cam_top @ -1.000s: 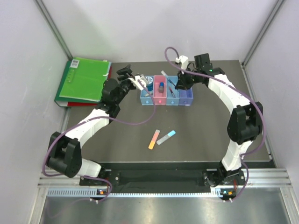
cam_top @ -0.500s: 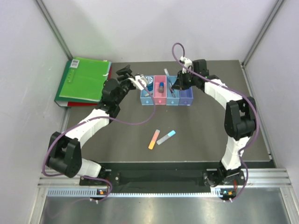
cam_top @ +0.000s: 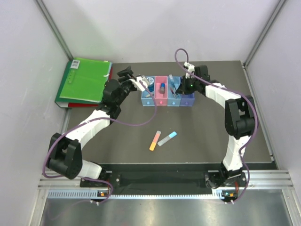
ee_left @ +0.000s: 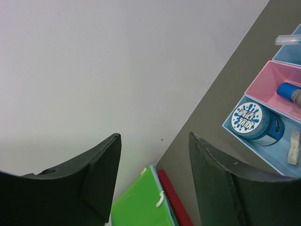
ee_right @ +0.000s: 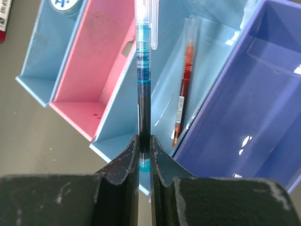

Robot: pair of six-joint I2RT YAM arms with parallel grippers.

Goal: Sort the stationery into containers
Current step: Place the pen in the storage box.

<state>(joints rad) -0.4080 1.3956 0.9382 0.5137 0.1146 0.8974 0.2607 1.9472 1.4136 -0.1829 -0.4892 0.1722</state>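
Blue pen (ee_right: 143, 70), pinched tight in our right gripper (ee_right: 145, 157), sits over the third bin (ee_right: 207, 52) where the red pen (ee_right: 182, 96) lies; from overhead we barely see it. Our left gripper (ee_left: 154, 141) gapes empty near the blue tub. The orange stick (cam_top: 155, 140) and grey stick (cam_top: 167, 138) lie on open table (cam_top: 211, 132).

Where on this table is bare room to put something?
Free: dark table between the row of translucent plastic bins and the orange-pink flat stick; also right of the grey flat stick. Crowded: left gripper and right gripper at the bins.
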